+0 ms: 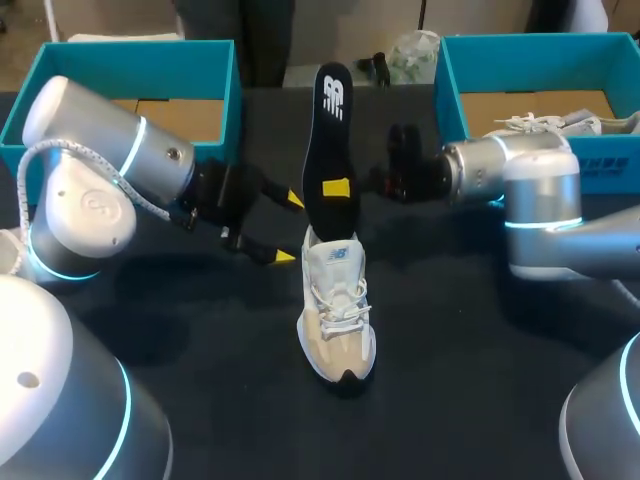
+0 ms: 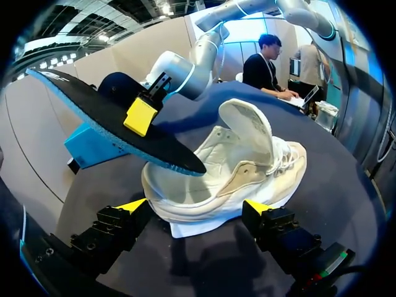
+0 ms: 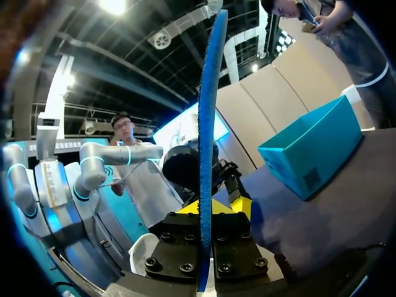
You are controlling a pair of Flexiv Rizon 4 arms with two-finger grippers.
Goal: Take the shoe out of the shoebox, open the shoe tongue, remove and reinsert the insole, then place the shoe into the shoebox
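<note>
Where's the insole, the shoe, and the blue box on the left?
insole [image 1: 330, 140], head view, middle of its black face.
shoe [image 1: 338, 330], head view, front part below the laces.
left box [image 1: 140, 68], head view, its teal wall.

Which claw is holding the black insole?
The right claw: its yellow tips pinch the insole upright over the shoe. The left claw is open, holding nothing.
</note>
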